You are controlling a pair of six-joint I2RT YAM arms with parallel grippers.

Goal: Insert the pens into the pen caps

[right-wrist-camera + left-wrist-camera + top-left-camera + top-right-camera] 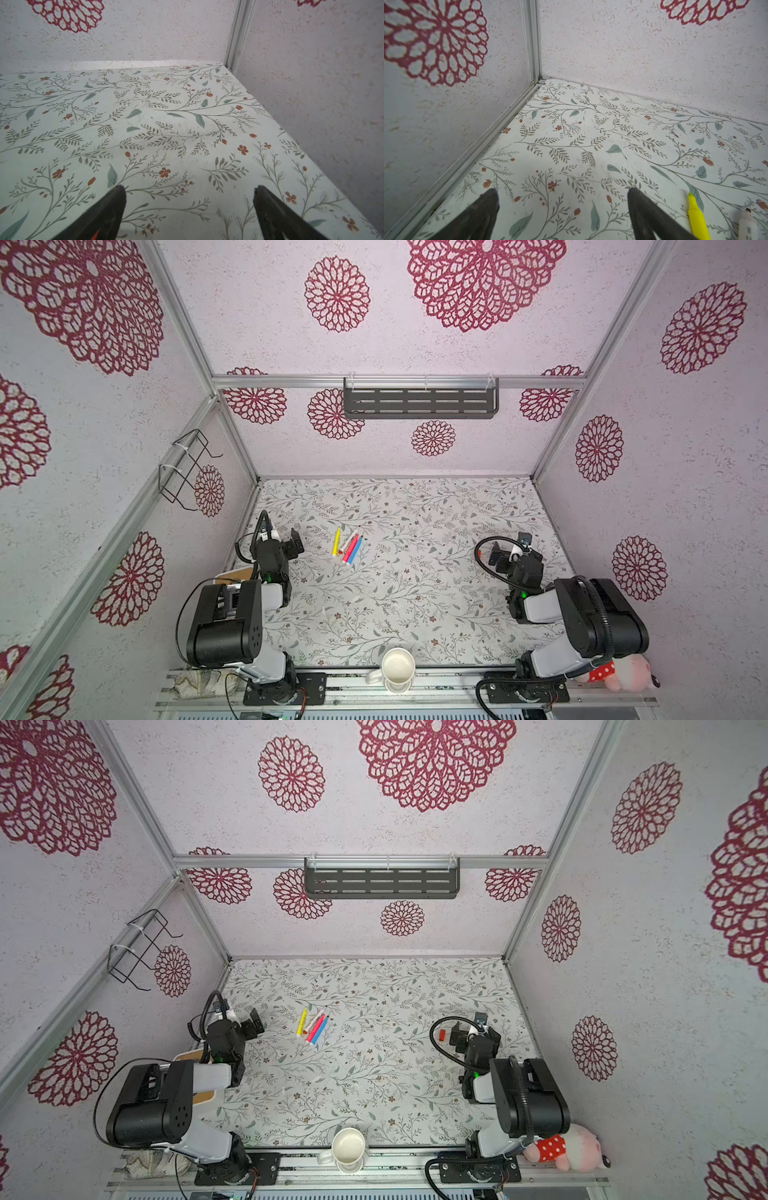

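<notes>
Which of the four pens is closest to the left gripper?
The yellow pen. It is the leftmost of the row, on the side facing the left gripper. The white-and-red pen, pink pen and blue pen lie beyond it.

**Table surface and contents**

A table (415,506) covered in a leaf-and-flower print is recorded. Left of centre, four pens are laid close together, roughly parallel: a yellow pen (337,541), a white-and-red pen (347,541), a pink pen (350,551) and a blue pen (355,551). A red cap (442,1035) is noted well apart, towards the right side.
</notes>
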